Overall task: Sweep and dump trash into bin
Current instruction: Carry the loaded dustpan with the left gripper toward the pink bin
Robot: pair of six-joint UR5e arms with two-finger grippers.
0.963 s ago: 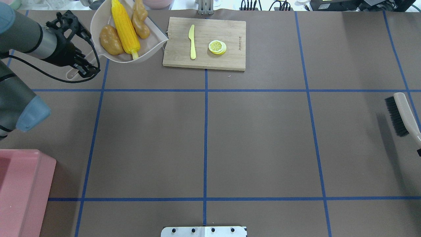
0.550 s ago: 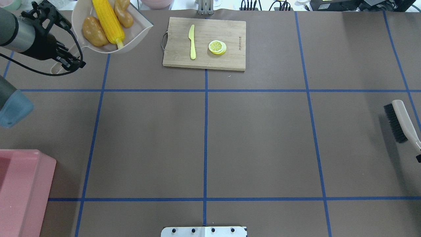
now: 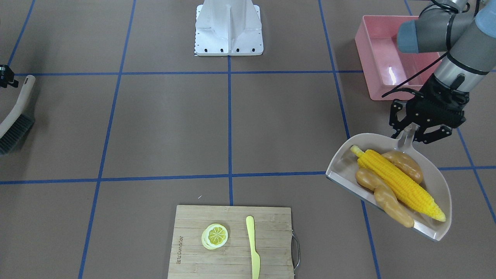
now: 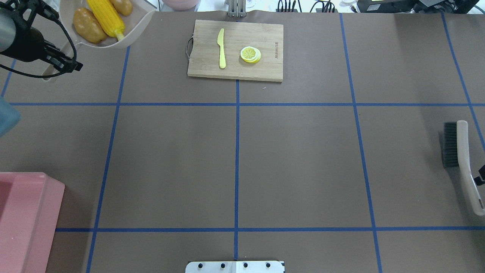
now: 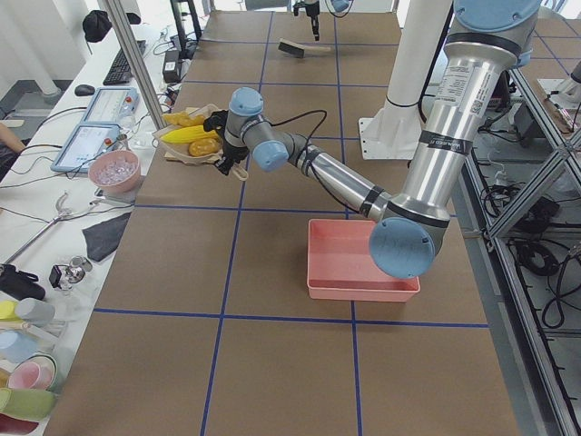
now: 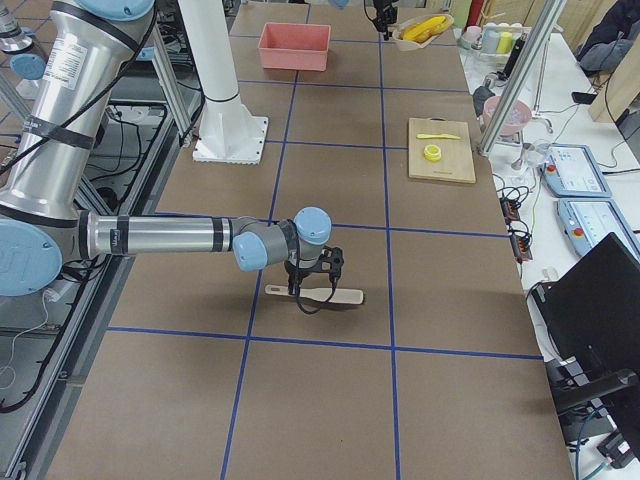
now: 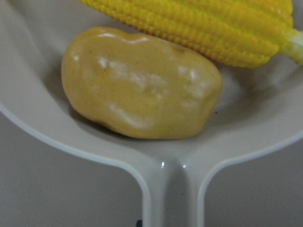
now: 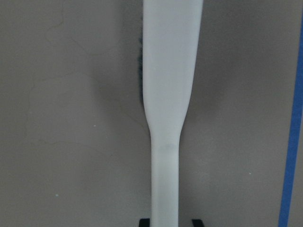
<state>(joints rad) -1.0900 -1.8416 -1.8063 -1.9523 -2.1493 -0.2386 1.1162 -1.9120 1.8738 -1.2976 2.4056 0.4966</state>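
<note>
Pink bin (image 3: 372, 58): we log it well apart, base-ward of the left end effector (image 3: 407, 133) pinching the dustpan (image 3: 438, 186) handle, trash (image 3: 399, 186) aboard; right end effector (image 6: 308, 285), open above the brush (image 4: 462, 148), lies farther.

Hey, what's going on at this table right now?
The left gripper holds the dustpan by its handle, loaded with the corn cob, ginger root and potato. The pink bin stands apart, nothing dumped in it yet. The right gripper is open above the brush at the table's other end.
</note>
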